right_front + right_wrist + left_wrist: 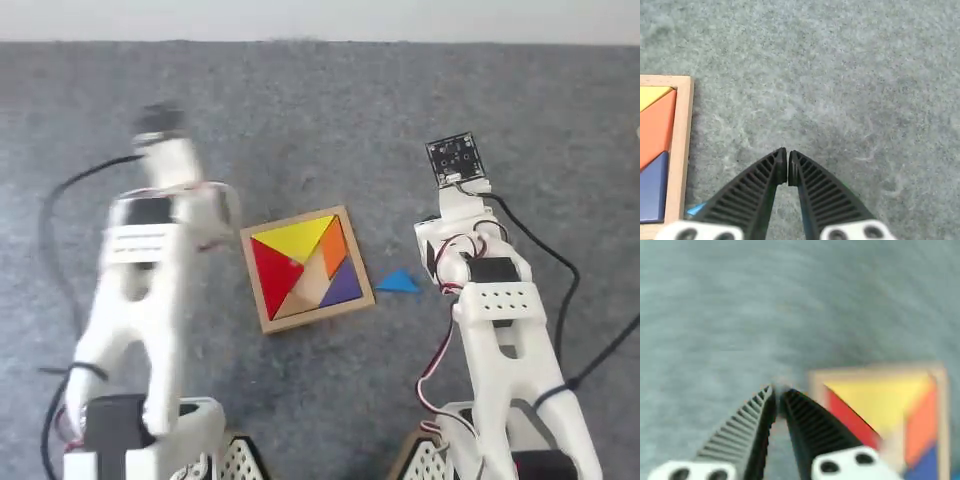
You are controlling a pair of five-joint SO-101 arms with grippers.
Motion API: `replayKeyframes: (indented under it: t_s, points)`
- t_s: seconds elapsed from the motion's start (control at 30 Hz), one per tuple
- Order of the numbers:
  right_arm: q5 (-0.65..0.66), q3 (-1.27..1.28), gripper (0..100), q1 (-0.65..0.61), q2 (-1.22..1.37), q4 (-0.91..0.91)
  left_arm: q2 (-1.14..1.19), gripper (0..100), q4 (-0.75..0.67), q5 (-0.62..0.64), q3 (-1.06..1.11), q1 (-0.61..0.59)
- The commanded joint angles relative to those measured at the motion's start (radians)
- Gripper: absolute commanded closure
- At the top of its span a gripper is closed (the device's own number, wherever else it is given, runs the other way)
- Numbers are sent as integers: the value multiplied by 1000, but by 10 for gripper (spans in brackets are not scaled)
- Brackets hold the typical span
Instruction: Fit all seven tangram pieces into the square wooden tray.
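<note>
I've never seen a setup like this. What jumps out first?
The brightly coloured tangram pieces in the square wooden tray, mid-table between the white left arm and right arm, draw the eye. One blue triangle lies outside, on the grey mat between the tray and the right arm.

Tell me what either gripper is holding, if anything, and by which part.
Nothing is held. The left gripper and the right gripper are both shut and empty.

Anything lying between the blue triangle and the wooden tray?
No. In the high view, a narrow strip of bare grey carpet separates the blue triangle from the wooden tray.
</note>
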Motion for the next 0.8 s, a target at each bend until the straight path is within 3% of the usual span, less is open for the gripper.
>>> replayKeyframes:
  t_s: [0.0, 0.13, 0.23, 0.37, 0.53, 0.63, 0.77]
  points:
    - [2, -43, 983, 18, -4, -12, 17, 923, -12, 115, -42, -189]
    - [5, -43, 983, 19, -4, -10, 112, 772, 84, 203, -113, -227]
    - [9, -43, 982, 15, -4, -8, 144, 713, 140, 215, -160, -227]
    - [80, -72, 981, 13, -8, 65, 152, 713, 146, 213, -166, -227]
    - [308, -229, 892, 53, 39, 367, 160, 713, 144, 167, -162, -221]
    - [451, -298, 851, 104, 143, 427, 160, 720, 140, 141, -133, -172]
    - [457, -387, 846, 186, 334, 424, 150, 727, 58, 137, -47, -68]
